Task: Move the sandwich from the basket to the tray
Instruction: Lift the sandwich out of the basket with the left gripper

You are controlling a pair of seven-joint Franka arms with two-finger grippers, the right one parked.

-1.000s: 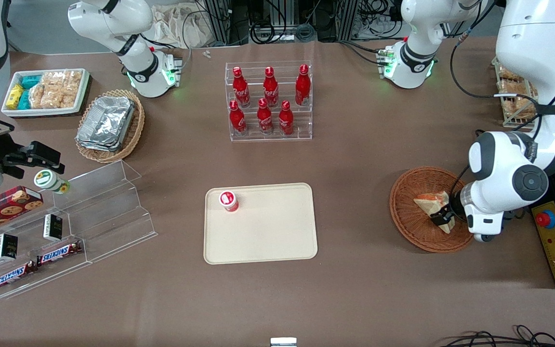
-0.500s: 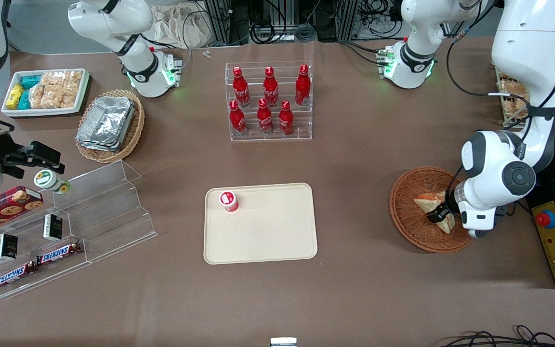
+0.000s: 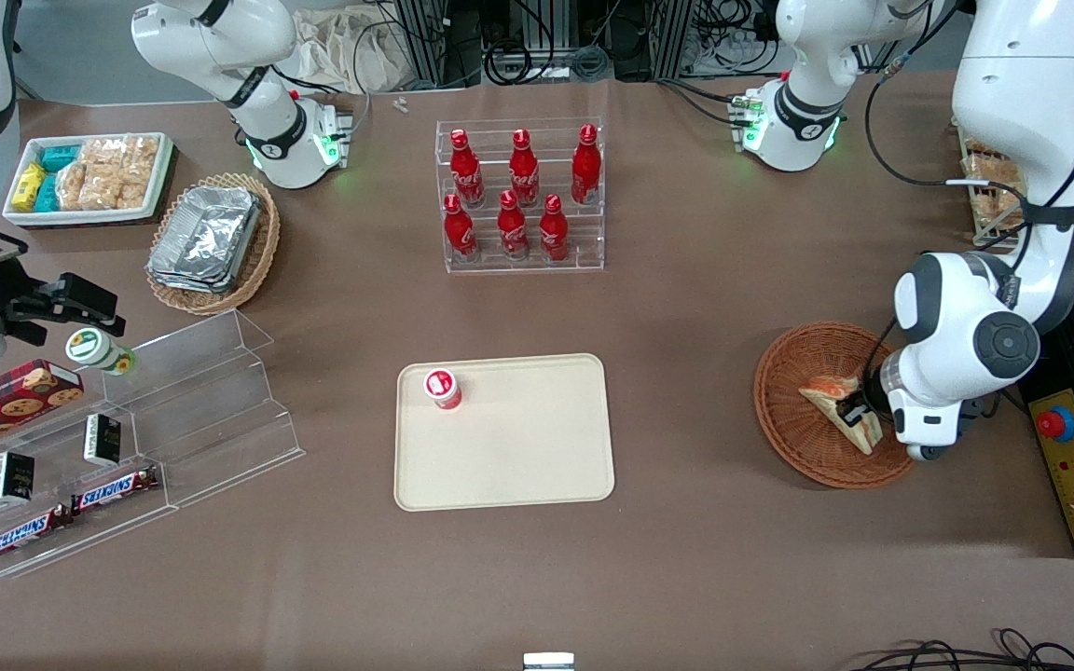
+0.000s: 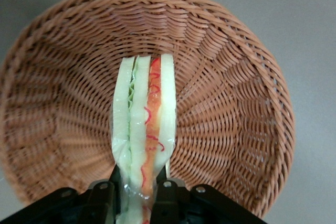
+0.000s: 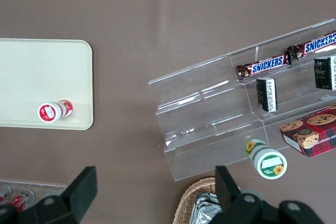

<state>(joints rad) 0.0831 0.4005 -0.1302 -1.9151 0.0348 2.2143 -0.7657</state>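
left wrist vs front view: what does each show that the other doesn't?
Left wrist only: the sandwich edge-on, with its green and red-orange layers between pale bread, and the claw shut on its wrapped end.

Front only: the tray with a red-lidded cup on it, the rack of red bottles, the clear stepped stand with Snickers bars, and the working arm over the basket.

Both: the sandwich in the claw, over the reddish-brown wicker basket, not yet carried toward the tray.

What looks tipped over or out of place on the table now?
Nothing: the gripper grips the sandwich over the basket.
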